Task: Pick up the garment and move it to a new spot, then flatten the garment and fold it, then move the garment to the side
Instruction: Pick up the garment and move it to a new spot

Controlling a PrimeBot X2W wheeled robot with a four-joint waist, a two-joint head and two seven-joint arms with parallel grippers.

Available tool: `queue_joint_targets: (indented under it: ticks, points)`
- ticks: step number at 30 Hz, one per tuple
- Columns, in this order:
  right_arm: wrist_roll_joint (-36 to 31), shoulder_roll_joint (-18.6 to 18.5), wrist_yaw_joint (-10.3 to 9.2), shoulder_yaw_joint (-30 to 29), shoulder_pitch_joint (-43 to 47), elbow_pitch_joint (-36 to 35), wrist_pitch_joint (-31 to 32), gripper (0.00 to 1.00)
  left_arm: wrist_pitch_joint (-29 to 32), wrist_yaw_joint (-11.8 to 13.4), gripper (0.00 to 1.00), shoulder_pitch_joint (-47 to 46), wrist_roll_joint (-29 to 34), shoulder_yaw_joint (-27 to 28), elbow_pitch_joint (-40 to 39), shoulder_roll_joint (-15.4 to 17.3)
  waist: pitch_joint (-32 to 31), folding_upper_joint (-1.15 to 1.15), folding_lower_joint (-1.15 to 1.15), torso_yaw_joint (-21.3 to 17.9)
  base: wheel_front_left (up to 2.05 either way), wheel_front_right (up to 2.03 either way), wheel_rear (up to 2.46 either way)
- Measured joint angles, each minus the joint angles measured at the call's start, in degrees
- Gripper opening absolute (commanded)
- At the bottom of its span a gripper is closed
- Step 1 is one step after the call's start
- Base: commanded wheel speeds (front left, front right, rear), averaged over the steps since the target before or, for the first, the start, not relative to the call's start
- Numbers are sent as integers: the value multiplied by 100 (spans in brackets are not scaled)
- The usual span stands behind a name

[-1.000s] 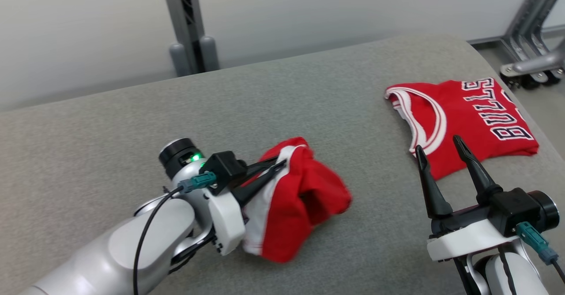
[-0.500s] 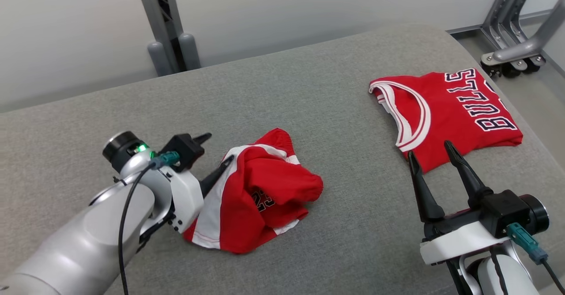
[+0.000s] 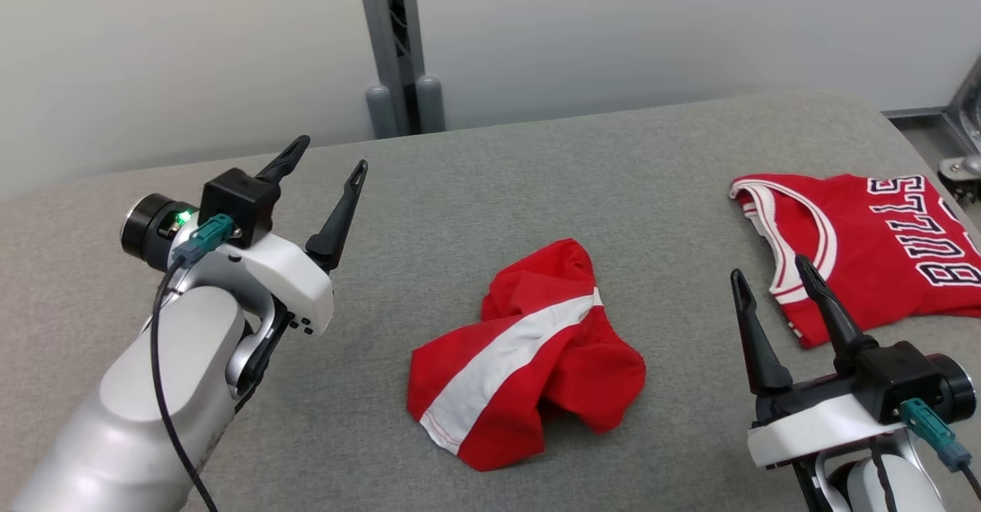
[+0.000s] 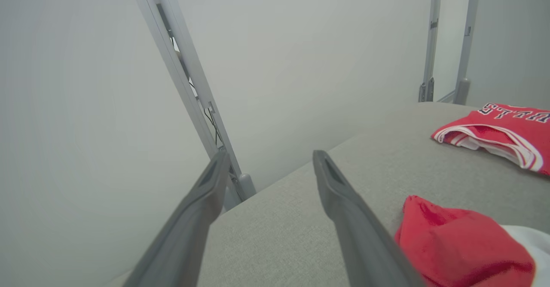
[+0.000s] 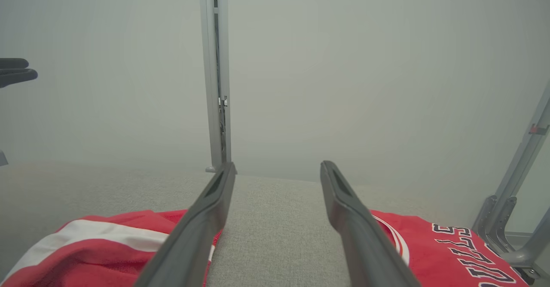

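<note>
**Left gripper off the garment: shorts set down, still crumpled**

Change since a second ago: the left gripper [image 3: 331, 153], then clamped on a bunch of red cloth, now has its jaws spread wide and empty. It is raised off the surface and stands well to the left of the cloth. The head camera has also swung, so the shift of the whole scene is not a move of the things.

- Right gripper [image 3: 769, 267]: jaws spread, holding nothing, at the lower right, fingers pointing toward the far edge.
- Red shorts [image 3: 529, 359]: the task's garment, with a broad white side stripe. They lie in a rumpled heap near the middle of the surface, between the two grippers and touching neither.
- Bulls jersey [image 3: 866, 251]: red, lettered, lying flat at the far right, apart from the shorts.

Progress, as judged: the pick-up and move to a new spot look done. Flattening has not begun, since the cloth is bunched and doubled on itself. Folding and the move to the side are also left.

- Grey padded surface [image 3: 536, 159]: woven fabric cover, rounded far edge.
- Grey post [image 3: 395, 44]: upright behind the surface, against a plain pale wall [image 3: 153, 60].
- Metal frame [image 3: 967, 106]: partly seen at the right edge.
</note>
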Motion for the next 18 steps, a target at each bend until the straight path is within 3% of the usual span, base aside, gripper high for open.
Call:
queue_joint_targets:
  ticks: [8,14,15,18]
  points:
    - [-42,-3,0,-247,185,-54,0,100,-1,388,100,1582,917,2093,-1766,-350,-186,0,0,612,0,0,0]
    - [-65,-21,0,-390,244,-180,-1,100,-1,369,100,2832,1604,3442,-2793,-1077,-302,0,0,960,0,0,0]
    - [-65,-21,0,-390,244,-180,-1,100,-1,369,100,2832,1604,3442,-2793,-1077,-302,0,0,960,0,0,0]
    - [-100,-65,0,-390,274,-220,0,100,-1,108,100,3580,2125,4017,-3096,-1456,-368,0,0,1025,0,0,0]
